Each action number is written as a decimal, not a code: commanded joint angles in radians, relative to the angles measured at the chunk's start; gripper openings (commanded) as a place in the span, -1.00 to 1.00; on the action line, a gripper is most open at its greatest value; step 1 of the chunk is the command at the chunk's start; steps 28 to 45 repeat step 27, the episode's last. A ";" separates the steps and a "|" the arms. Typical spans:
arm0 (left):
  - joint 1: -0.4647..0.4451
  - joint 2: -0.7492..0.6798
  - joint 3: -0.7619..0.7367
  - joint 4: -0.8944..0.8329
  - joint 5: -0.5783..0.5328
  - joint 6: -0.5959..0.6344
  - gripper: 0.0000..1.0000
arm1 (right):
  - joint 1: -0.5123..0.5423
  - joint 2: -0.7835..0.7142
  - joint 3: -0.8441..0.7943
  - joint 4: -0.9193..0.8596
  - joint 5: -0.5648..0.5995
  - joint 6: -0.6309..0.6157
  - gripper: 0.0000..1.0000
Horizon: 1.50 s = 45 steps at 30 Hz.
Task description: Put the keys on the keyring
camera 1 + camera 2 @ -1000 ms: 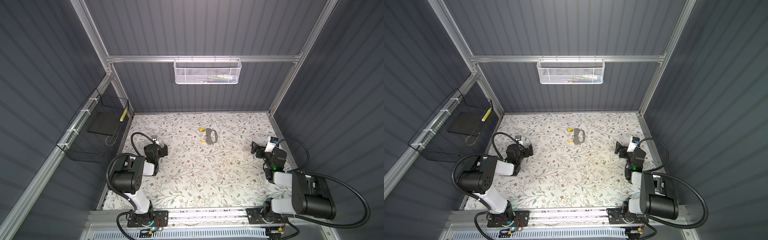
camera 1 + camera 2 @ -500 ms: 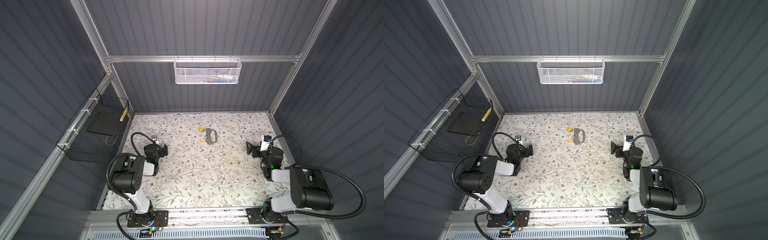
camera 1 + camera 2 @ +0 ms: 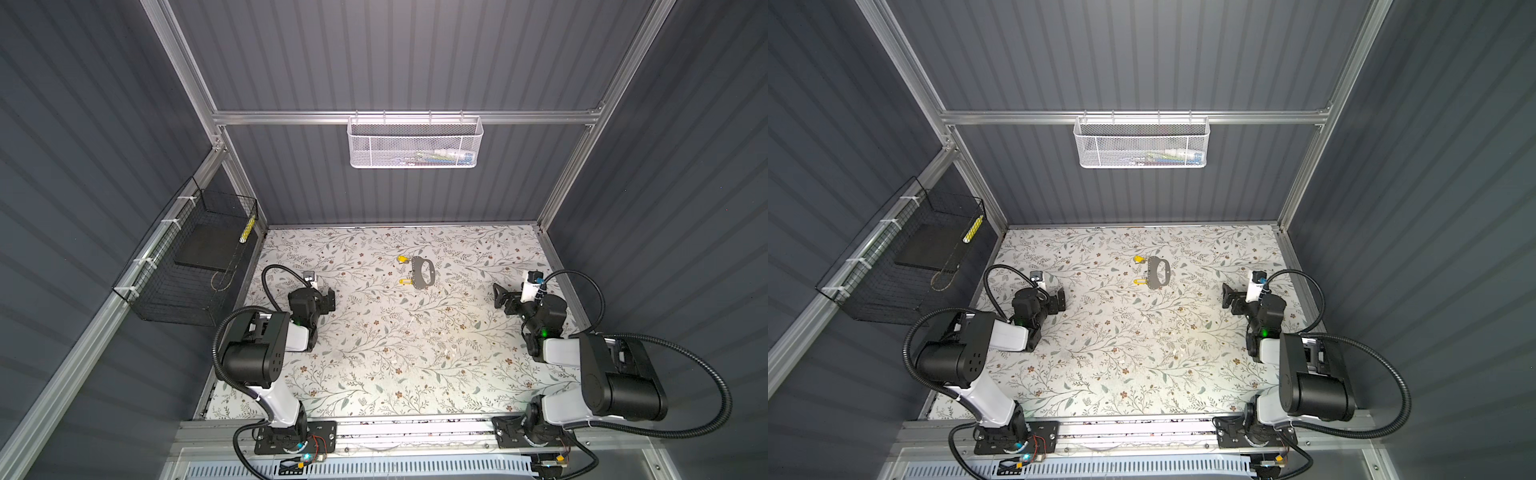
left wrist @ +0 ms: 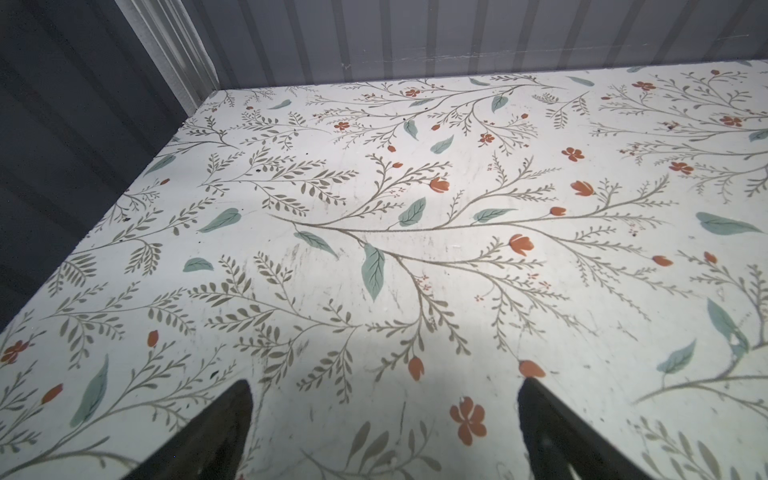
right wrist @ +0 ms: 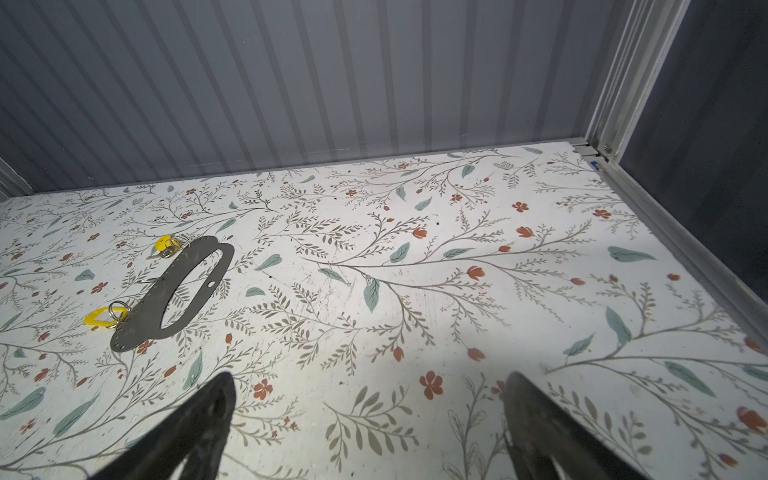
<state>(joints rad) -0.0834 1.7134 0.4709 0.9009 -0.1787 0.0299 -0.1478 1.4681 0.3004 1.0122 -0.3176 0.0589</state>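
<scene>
Lying lengthwise front-to-back, keyring

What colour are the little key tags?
The key tags are bright yellow, seen best in the right wrist view.

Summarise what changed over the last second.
The right claw swung inward across the table toward the keyring, mostly in the first half second. It stayed open and empty, and nothing was gripped or released. Unchanged: the left claw, open and parked on its own side, and the keys, lying at the keyring's edge.
</scene>
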 commanded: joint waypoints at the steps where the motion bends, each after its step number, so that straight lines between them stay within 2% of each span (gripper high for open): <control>1: 0.010 0.003 0.006 0.000 -0.001 -0.009 0.99 | 0.004 -0.003 0.011 0.002 0.007 -0.013 0.98; 45: 0.010 0.003 0.006 0.000 -0.002 -0.010 0.99 | 0.024 -0.008 0.014 -0.014 0.046 -0.025 0.98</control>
